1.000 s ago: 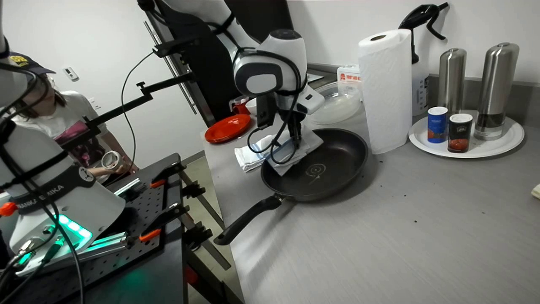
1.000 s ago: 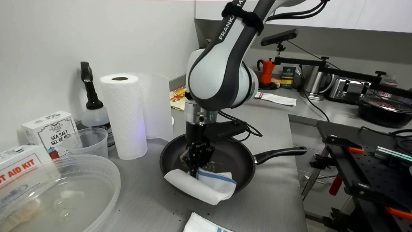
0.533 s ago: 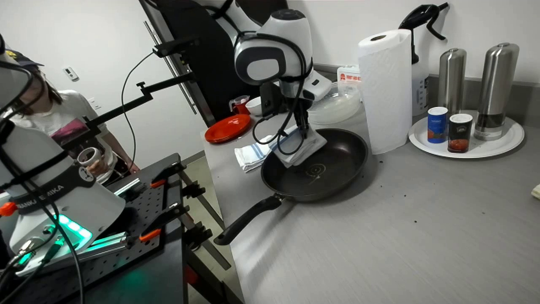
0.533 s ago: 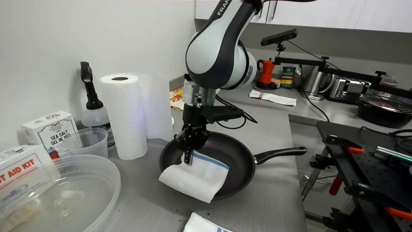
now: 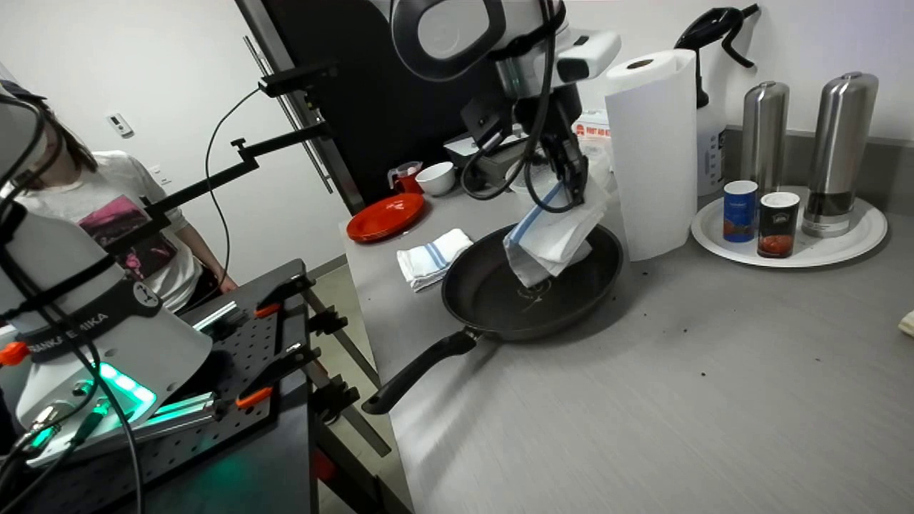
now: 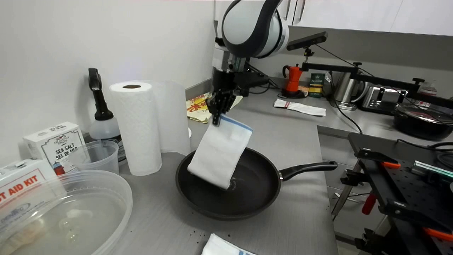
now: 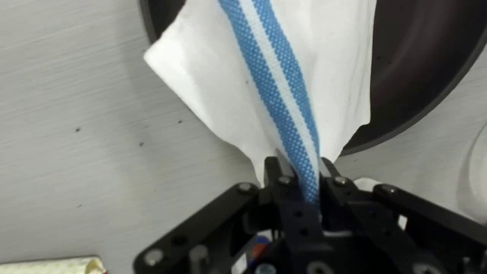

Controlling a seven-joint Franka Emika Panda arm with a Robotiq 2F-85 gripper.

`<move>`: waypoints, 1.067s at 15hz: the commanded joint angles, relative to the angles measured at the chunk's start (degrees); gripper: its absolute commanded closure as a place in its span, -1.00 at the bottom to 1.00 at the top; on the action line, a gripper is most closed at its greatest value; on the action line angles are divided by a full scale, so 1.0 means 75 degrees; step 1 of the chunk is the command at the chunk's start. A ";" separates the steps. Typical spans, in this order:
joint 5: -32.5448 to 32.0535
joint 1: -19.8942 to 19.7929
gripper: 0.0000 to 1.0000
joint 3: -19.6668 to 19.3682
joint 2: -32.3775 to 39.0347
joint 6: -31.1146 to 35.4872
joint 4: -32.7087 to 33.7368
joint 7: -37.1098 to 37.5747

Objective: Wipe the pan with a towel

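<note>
One pan sits on the counter, specks in it in the wrist view. In an exterior view the towel hangs over its right part, pinched in the gripper. Pickup looks done; how much is wiped I cannot tell, but the specks suggest wiping is left, then setting the towel down. Farther right, the bottle hides its fill. Last, the plate carries a can, a jar, red low down (contents or label, unclear), and two mills, the right one dark near its base.
</note>
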 commanded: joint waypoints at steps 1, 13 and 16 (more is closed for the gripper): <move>-0.0731 0.0301 0.93 -0.0792 -0.0601 0.0126 -0.0236 0.0055; -0.2622 0.0584 0.93 -0.2379 -0.1269 0.0629 0.0199 0.0463; -0.3164 0.0713 0.93 -0.2787 -0.1300 0.0754 0.0214 0.0675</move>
